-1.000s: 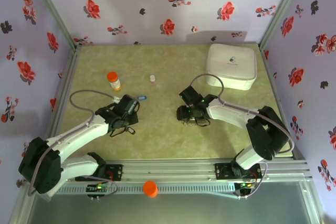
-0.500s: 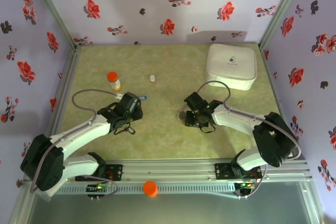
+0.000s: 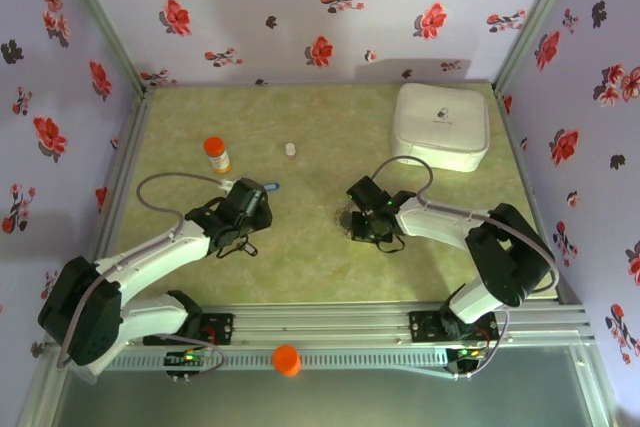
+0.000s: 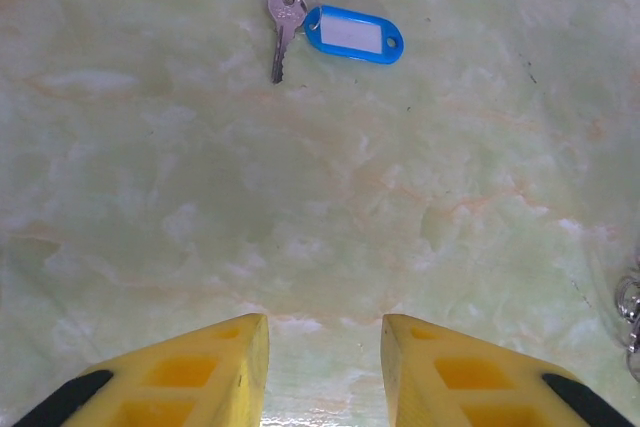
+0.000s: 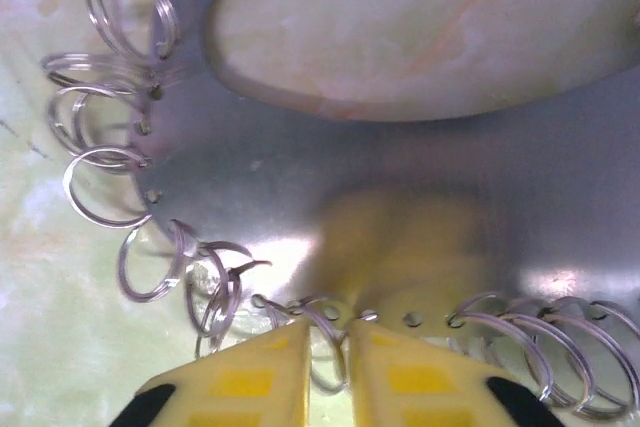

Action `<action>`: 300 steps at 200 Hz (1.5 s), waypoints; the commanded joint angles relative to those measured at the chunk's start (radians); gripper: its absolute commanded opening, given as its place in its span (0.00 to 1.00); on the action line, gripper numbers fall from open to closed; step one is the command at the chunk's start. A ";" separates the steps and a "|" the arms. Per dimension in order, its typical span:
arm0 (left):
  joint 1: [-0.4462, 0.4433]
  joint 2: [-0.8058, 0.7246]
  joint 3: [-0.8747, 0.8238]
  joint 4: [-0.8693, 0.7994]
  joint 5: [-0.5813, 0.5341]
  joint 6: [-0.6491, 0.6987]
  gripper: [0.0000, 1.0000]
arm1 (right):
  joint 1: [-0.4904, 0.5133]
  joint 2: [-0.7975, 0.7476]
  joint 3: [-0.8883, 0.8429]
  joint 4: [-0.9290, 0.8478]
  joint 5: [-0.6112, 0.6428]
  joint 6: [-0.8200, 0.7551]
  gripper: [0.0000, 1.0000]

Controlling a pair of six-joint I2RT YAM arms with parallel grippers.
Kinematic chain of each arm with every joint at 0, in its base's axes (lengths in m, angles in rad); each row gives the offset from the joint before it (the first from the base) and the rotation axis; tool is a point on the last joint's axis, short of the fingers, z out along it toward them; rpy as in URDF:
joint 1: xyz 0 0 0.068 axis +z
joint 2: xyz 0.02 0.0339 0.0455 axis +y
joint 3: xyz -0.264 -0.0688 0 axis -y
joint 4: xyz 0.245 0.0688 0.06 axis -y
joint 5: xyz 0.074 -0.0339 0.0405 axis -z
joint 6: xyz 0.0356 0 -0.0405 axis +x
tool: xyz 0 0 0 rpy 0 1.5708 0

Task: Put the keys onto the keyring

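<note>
left fingers (image 4: 248, 362) part open, nothing between them, hovering over bare desk (image 4: 330, 197). blue-tagged key (image 4: 350, 34) lies flat at their 12 o'clock, well apart. from overhead, orange-capped bottle (image 3: 216, 154) sits at 11 o'clock of that wrist. right fingers (image 5: 300, 362) squeezed almost together on the near edge of the keyring (image 5: 400, 177), a flat grey band fringed with small wire rings (image 5: 105, 187), mid-desk. white box (image 3: 443, 125) at its 1 o'clock

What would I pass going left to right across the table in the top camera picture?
orange bottle → key with blue tag → small white object → right gripper → white box
</note>
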State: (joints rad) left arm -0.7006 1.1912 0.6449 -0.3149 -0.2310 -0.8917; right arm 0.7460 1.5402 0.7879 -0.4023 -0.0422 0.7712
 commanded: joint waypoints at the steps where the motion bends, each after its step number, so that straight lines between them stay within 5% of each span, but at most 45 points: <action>1: -0.005 -0.010 -0.012 0.014 0.009 -0.025 0.35 | 0.001 0.018 -0.001 0.056 -0.039 0.009 0.15; 42: -0.005 -0.037 -0.014 0.013 0.006 -0.016 0.36 | 0.009 0.007 0.013 0.094 -0.091 -0.009 0.18; 107: -0.006 -0.029 0.004 0.055 -0.002 0.006 0.36 | -0.024 -0.226 -0.006 -0.285 0.277 0.051 0.27; 142: -0.006 -0.001 0.024 0.067 0.001 0.017 0.36 | -0.100 -0.261 -0.069 -0.226 0.203 0.107 0.26; 300: -0.005 0.001 0.016 0.085 0.006 -0.003 0.35 | -0.119 -0.132 -0.067 -0.093 0.139 0.090 0.22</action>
State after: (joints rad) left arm -0.7006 1.1866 0.6418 -0.2455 -0.2237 -0.8940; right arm 0.6327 1.3937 0.7315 -0.4904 0.0849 0.8494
